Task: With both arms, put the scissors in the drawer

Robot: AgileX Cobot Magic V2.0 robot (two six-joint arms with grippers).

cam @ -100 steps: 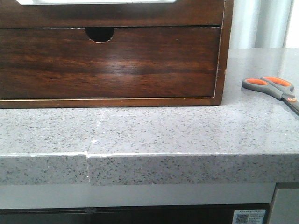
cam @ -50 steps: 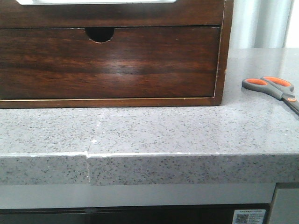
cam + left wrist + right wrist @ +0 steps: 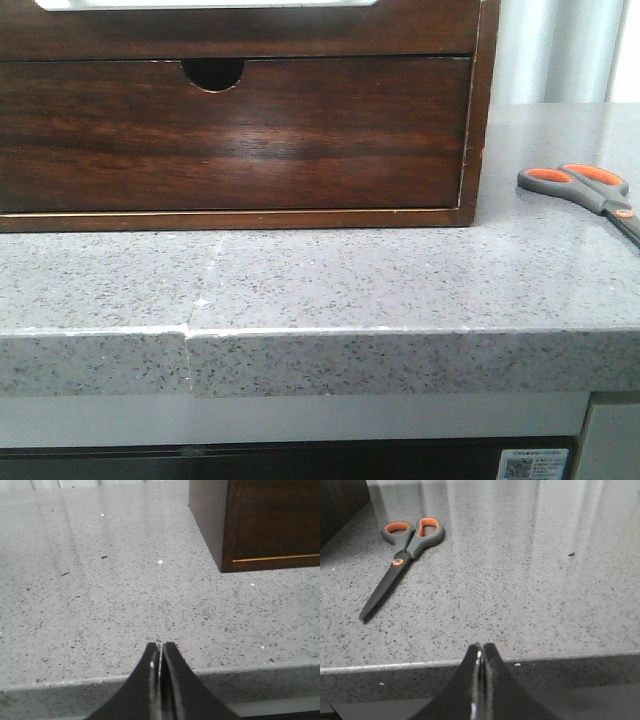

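The scissors lie flat on the grey counter to the right of the wooden cabinet, grey handles with orange-lined loops pointing toward the cabinet. In the right wrist view the scissors lie ahead of my right gripper, off to one side and well apart from it. That gripper is shut with nothing in it, at the counter's front edge. My left gripper is also shut and empty, at the counter edge left of the cabinet. The drawer is the dark brown front below the pale wide cut-out cropped by the frame's top. It looks closed.
The drawer front has a small semicircular finger notch. The cabinet's corner shows in the left wrist view. The speckled stone counter has a front edge with a seam.
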